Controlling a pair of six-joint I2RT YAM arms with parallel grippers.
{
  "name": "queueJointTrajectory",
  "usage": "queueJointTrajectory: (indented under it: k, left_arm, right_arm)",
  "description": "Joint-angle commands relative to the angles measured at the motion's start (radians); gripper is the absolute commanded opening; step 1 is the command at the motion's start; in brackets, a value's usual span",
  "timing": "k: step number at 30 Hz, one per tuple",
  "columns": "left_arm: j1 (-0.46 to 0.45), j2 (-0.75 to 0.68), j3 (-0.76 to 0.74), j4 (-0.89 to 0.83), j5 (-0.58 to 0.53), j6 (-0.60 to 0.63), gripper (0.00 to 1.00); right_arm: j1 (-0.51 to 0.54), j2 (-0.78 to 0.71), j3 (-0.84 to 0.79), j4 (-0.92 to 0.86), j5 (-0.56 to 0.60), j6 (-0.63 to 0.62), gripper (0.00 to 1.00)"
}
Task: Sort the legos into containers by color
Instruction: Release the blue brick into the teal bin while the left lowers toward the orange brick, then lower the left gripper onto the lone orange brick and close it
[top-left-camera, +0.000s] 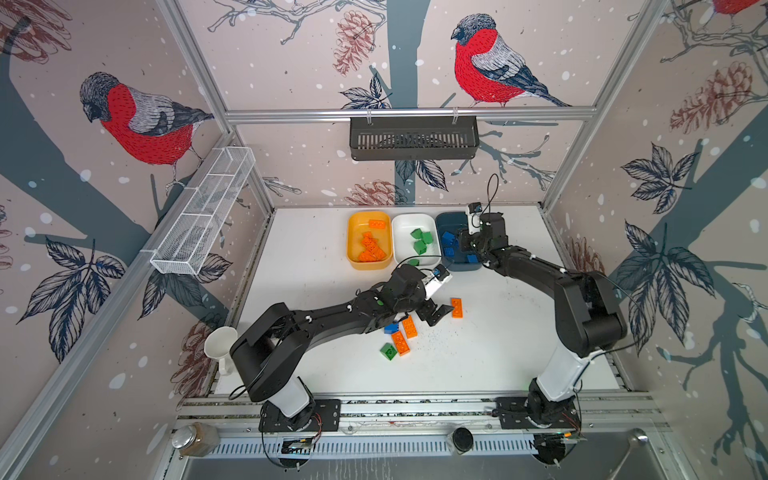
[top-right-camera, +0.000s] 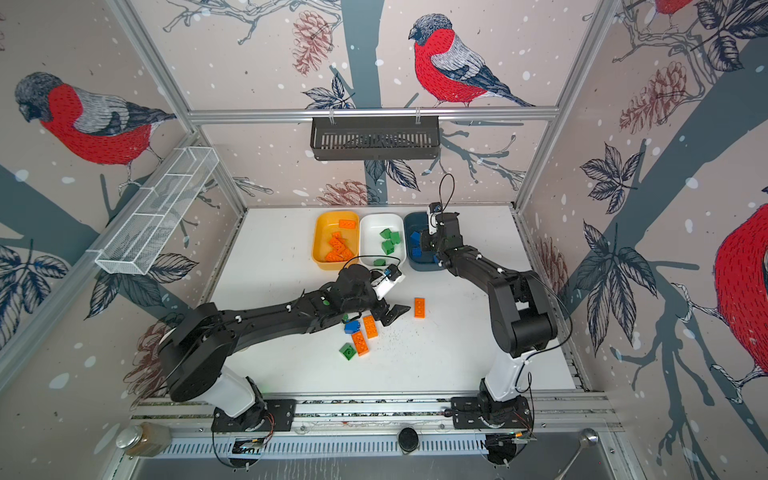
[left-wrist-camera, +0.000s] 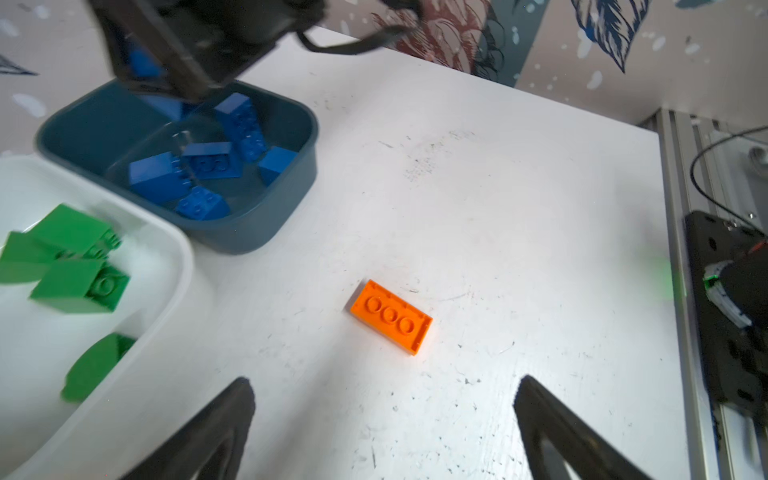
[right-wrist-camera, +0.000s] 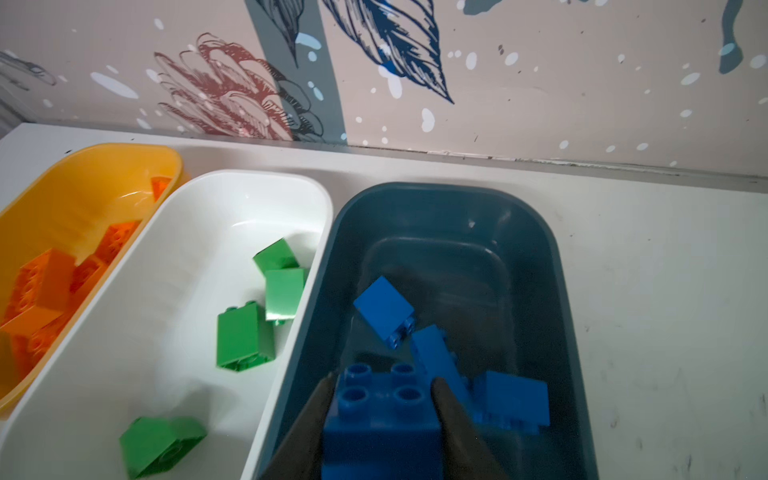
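Observation:
Three containers stand in a row at the back: a yellow tub (top-left-camera: 349, 245) with orange legos, a white tub (top-left-camera: 403, 246) with green ones, and a teal tub (top-left-camera: 446, 220) with blue ones. My right gripper (right-wrist-camera: 383, 378) hangs over the teal tub, shut on a blue lego (right-wrist-camera: 380, 415) that sits studs-out between its fingers. My left gripper (top-left-camera: 441, 314) is wide open and empty just above the table, beside a lone orange lego (left-wrist-camera: 390, 318). To the front left of it lie a blue lego (top-left-camera: 390, 328), two orange legos (top-left-camera: 409, 326) and a green lego (top-left-camera: 388, 351).
A white mug (top-left-camera: 220, 347) stands at the table's left front corner. A wire mesh tray (top-left-camera: 203, 212) hangs on the left wall and a black slotted basket (top-left-camera: 413, 137) on the back rail. A glass jar (top-left-camera: 193, 440) sits by the front rail.

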Motion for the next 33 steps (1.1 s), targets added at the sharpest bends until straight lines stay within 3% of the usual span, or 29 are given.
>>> queueJointTrajectory:
  k: [1, 5, 10, 11, 17, 22, 28, 33]
  left_arm:
    - [-0.035, 0.047, 0.009, 0.01, -0.003, 0.15, 0.98]
    - [-0.053, 0.12, 0.047, 0.036, -0.051, 0.251, 0.97]
    - [-0.053, 0.236, 0.164, -0.068, -0.084, 0.345, 0.97]
    - [-0.053, 0.256, 0.18, -0.09, -0.081, 0.362, 0.97]
    - [-0.053, 0.371, 0.311, -0.265, -0.077, 0.456, 0.96]
    - [-0.052, 0.452, 0.402, -0.343, -0.075, 0.479, 0.95]
    - [-0.041, 0.515, 0.464, -0.354, -0.07, 0.462, 0.94]
    - [-0.023, 0.569, 0.545, -0.44, -0.002, 0.464, 0.91]
  right_arm:
    - [-0.004, 0.052, 0.071, -0.062, 0.079, 0.031, 0.5]
    - [-0.004, 0.033, 0.075, -0.055, 0.071, 0.048, 0.67]
    - [-0.011, -0.113, -0.045, 0.018, 0.051, 0.07, 0.89]
    - [-0.014, -0.144, -0.065, 0.023, 0.052, 0.078, 0.98]
    - [-0.048, -0.325, -0.167, -0.033, 0.11, 0.194, 0.99]
    - [-0.077, -0.449, -0.274, -0.037, 0.108, 0.211, 0.99]
    - [-0.089, -0.536, -0.347, -0.06, 0.136, 0.208, 0.99]
    - [-0.095, -0.562, -0.385, -0.068, 0.148, 0.222, 1.0]
